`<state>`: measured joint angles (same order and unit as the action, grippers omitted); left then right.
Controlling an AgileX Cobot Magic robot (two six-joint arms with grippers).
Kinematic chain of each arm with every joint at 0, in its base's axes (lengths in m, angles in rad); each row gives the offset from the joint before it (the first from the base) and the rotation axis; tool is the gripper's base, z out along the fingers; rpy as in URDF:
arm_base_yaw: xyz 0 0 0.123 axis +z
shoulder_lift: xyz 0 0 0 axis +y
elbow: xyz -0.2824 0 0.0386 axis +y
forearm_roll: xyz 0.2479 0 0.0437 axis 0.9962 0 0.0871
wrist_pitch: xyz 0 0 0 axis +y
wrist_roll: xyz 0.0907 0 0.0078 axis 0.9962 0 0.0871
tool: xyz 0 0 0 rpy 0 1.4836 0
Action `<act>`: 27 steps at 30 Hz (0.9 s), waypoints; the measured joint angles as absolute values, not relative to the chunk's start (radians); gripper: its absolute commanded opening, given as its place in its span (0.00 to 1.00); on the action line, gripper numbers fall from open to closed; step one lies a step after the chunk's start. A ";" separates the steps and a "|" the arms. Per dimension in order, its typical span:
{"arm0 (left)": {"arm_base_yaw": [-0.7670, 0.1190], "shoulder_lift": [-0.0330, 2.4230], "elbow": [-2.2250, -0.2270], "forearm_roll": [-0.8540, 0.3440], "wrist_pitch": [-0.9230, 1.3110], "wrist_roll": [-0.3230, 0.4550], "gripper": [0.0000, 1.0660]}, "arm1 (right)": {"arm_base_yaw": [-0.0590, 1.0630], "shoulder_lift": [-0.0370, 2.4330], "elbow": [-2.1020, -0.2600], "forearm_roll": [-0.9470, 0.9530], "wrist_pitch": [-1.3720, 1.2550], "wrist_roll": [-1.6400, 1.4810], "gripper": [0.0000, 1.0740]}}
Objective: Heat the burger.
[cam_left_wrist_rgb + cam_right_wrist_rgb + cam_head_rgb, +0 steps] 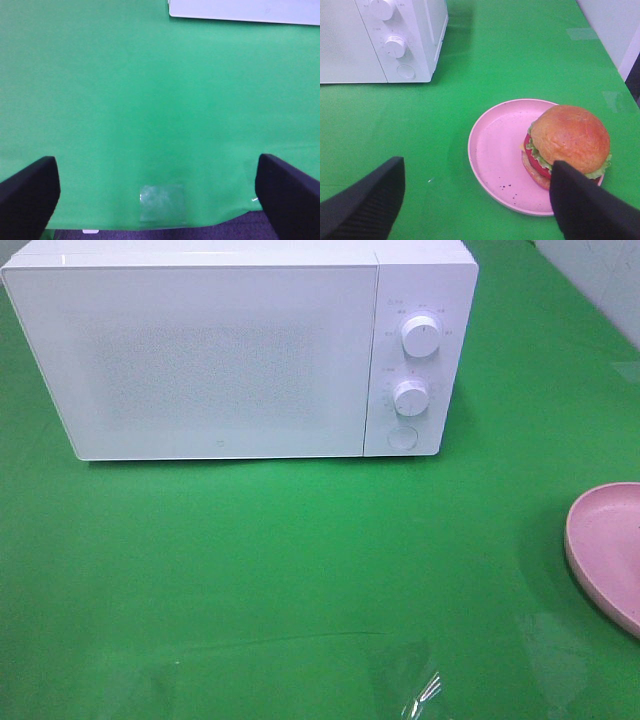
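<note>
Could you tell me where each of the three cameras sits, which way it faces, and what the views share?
Exterior high: mounted high, facing down at the microwave, green cloth and plate edge; no robot parts show.
Left wrist: on the left arm, facing bare cloth past the open left gripper.
Right wrist: on the right arm, facing the burger on the plate past the open right gripper.
All three share the microwave and cloth.

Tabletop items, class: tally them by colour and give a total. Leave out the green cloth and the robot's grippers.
White: 1, the microwave
Pink: 1, the plate
Golden-brown: 1, the burger
Total: 3
</note>
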<state>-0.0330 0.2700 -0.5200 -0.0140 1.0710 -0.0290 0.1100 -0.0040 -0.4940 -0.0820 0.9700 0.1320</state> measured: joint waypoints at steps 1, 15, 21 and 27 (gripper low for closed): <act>-0.033 0.225 -0.520 -0.014 1.071 -0.029 0.93 | 0.110 -0.004 -0.494 -0.082 0.970 0.132 0.71; -0.033 -0.004 -0.519 -0.014 1.070 -0.029 0.93 | 0.110 -0.004 -0.494 -0.082 0.970 0.132 0.71; -0.033 -0.004 -0.519 -0.014 1.070 -0.029 0.93 | 0.110 -0.004 -0.494 -0.082 0.970 0.132 0.71; -0.033 -0.004 -0.519 -0.014 1.070 -0.029 0.93 | 0.110 -0.004 -0.494 -0.082 0.970 0.132 0.71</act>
<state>-0.0330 -0.0040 -0.5190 -0.0140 1.0700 -0.0290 0.1100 -0.0040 -0.4940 -0.0820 0.9700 0.1320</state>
